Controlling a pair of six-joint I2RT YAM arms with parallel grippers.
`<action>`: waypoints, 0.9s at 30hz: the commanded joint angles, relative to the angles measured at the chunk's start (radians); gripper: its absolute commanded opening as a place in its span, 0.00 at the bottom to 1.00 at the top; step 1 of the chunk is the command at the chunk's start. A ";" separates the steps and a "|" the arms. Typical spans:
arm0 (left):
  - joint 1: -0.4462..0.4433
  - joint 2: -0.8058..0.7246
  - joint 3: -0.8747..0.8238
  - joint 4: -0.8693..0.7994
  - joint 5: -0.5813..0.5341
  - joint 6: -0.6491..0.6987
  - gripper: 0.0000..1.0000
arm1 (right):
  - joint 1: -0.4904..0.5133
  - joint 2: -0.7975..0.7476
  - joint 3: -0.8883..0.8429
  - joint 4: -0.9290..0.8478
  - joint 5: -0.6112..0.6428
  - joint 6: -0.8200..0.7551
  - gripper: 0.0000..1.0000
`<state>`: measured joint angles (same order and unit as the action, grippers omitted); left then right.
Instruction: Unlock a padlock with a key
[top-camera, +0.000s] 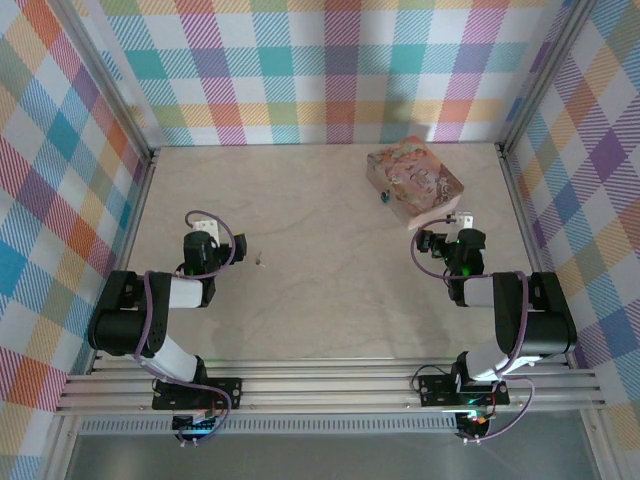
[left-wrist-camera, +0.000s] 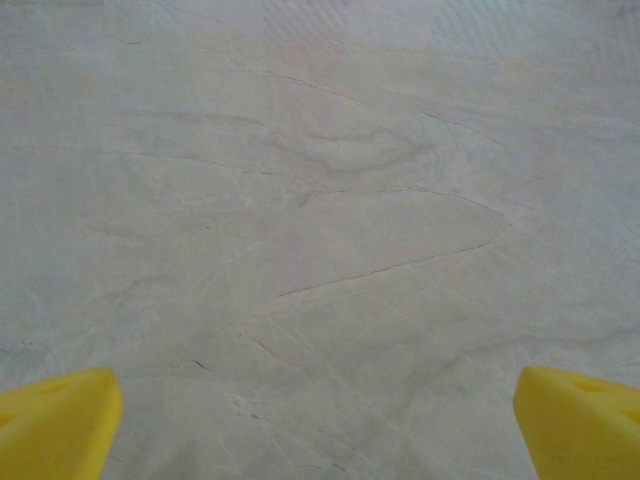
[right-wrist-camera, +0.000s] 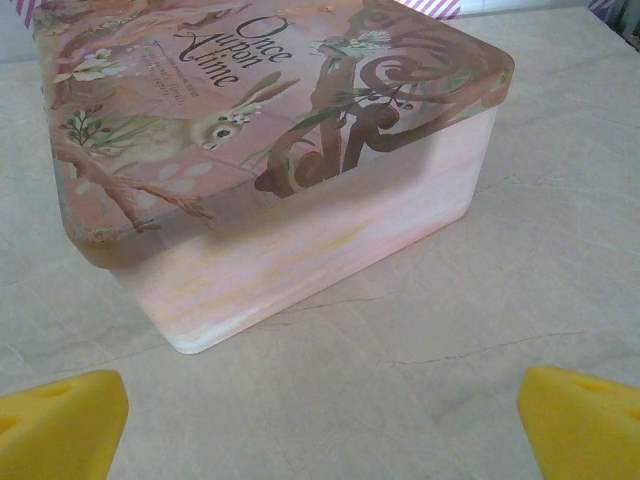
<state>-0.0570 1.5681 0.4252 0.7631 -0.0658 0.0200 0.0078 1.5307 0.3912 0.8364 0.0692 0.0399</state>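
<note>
Zero steps done: my left gripper (left-wrist-camera: 318, 425) and right gripper (right-wrist-camera: 322, 425) both gape wide and empty, key (top-camera: 261, 259) lies loose on the table (top-camera: 330, 310) near the left one, padlock (top-camera: 383, 197) seemingly the dark speck against the tin (top-camera: 415, 180).

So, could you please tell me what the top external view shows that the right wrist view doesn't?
Top external gives the layout: the left arm, the left gripper, and a tiny dark key on the table beside it. Right wrist gives close detail: the rabbit picture and "Once Upon a Time" lettering on the lid, with the right gripper spread open. Both share the pink tin and the marbled table.
</note>
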 joint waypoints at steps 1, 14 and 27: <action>-0.007 -0.001 0.000 0.038 -0.008 0.013 1.00 | 0.006 0.003 0.008 0.015 -0.013 -0.010 1.00; -0.007 -0.002 0.000 0.039 -0.008 0.013 1.00 | 0.005 0.003 0.009 0.013 -0.014 -0.009 1.00; -0.008 -0.087 0.099 -0.205 -0.005 0.008 1.00 | 0.005 -0.103 0.113 -0.274 -0.021 -0.014 1.00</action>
<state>-0.0570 1.5444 0.4603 0.6682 -0.0654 0.0200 0.0078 1.4944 0.4385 0.7010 0.0685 0.0395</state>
